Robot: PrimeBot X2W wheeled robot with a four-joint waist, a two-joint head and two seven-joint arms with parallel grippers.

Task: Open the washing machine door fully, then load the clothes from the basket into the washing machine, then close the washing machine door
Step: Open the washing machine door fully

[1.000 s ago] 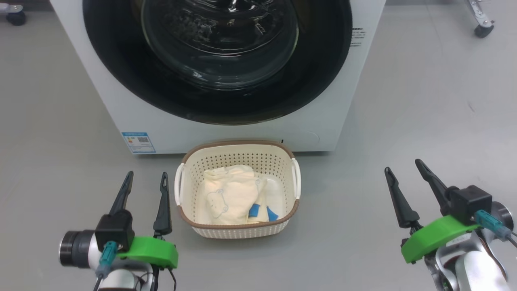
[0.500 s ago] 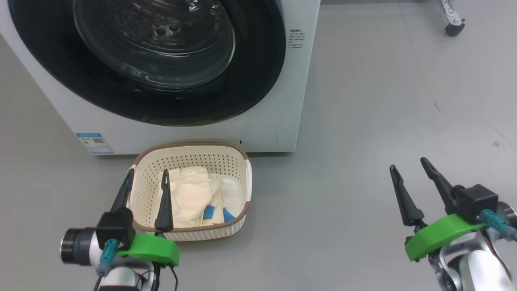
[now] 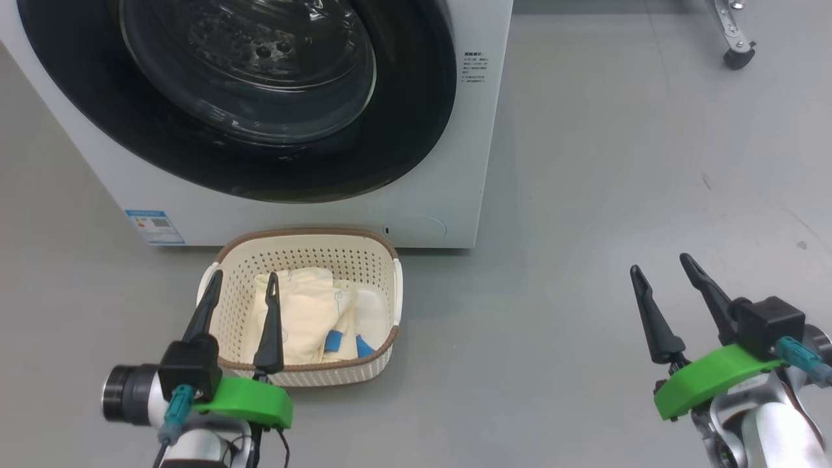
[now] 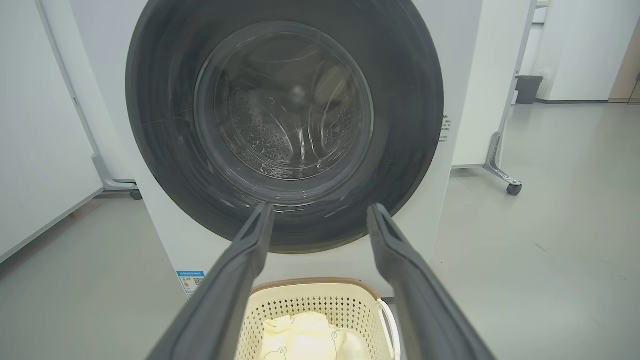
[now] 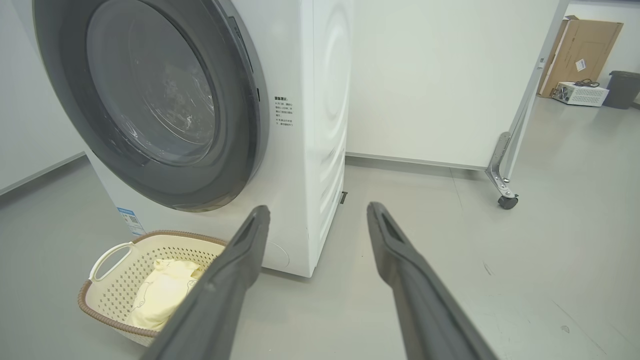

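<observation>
The washing machine door (image 3: 247, 97) sits shut on the washing machine (image 3: 455, 195). The basket (image 3: 305, 237) stands on the floor (image 3: 585, 195) just before it, the clothes (image 3: 305, 312) inside. The left gripper (image 3: 245, 275) hangs by the basket, spread and empty; the right gripper (image 3: 658, 263), likewise spread and empty, is well apart.

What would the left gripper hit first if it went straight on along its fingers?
Probably the washing machine door, near its lower black rim; the basket sits below that line. Depth is unclear.
</observation>
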